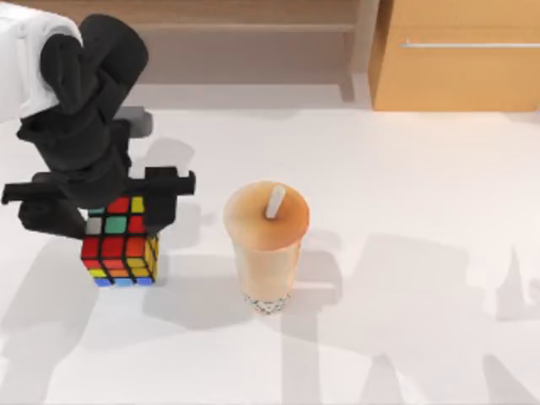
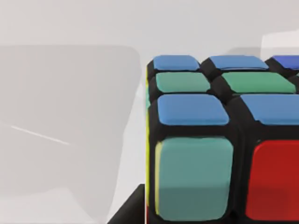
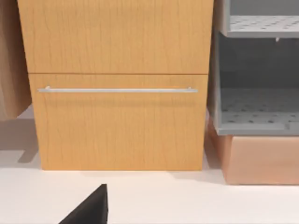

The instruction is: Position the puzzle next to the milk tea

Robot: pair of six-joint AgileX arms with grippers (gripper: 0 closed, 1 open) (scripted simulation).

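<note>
Puzzle (image 2: 219, 140) sat close under left claw (image 1: 114, 221), grip state unclear, milk tea (image 1: 267, 245) stood apart beside it, wooden cabinet (image 1: 456, 55) beyond on white surface (image 1: 405, 211)

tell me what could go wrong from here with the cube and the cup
1. The milk tea is tall and narrow; the puzzle or the left pincer could nudge it and tip it.
2. The pincer sits over the cube's top part, so the cube might twist or slip while moving.

A home-like room is suggested by a wooden drawer cabinet (image 3: 117, 84) and grey shelving (image 3: 257, 70) behind a white table (image 1: 405, 253).
</note>
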